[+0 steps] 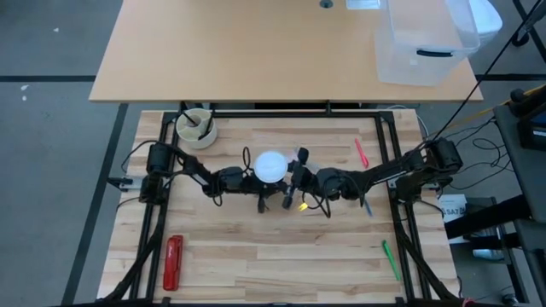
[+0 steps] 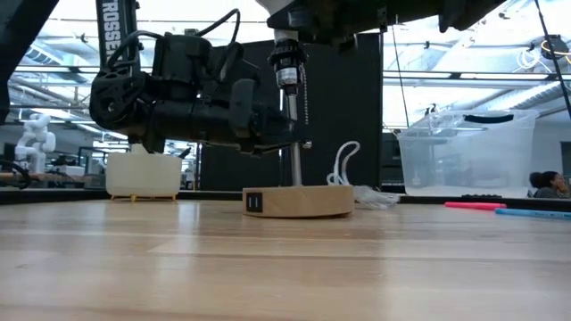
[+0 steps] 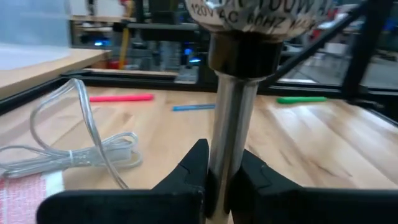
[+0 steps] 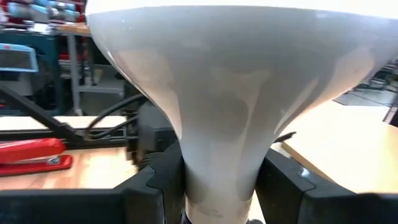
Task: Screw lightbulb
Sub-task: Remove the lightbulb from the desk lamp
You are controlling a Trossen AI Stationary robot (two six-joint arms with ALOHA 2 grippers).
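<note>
A small lamp stands mid-table: a round wooden disc (image 2: 299, 201), an upright metal pole (image 3: 231, 124) and a black socket (image 3: 244, 57). The white lightbulb (image 1: 271, 165) sits on top of the socket with its dome up. My left gripper (image 3: 224, 177) comes in level from the table's left and is shut on the pole. My right gripper (image 4: 221, 180) comes in level from the right, higher up, and is shut on the lightbulb just under its dome. My left gripper pinches the lamp's metal pole (image 3: 227, 163) between its two fingers, well below the black socket. The fingers come level from the table's left and lie across the upright pole. The disc rests flat on the table. My right gripper pinches the lightbulb's narrow neck (image 4: 219, 163) between its two fingers (image 4: 163, 174), just under the flaring dome. The fingers come level from the table's right. The bulb stands upright, dome up, over the socket.
A clear cord (image 3: 93, 148) lies behind the lamp. A white cup (image 1: 195, 128) stands far left and a red tool (image 1: 173, 261) lies near left. Pink (image 1: 361, 152), blue (image 1: 367, 205) and green (image 1: 390, 259) pens lie on the right. A clear bin (image 1: 425, 41) stands on the farther table.
</note>
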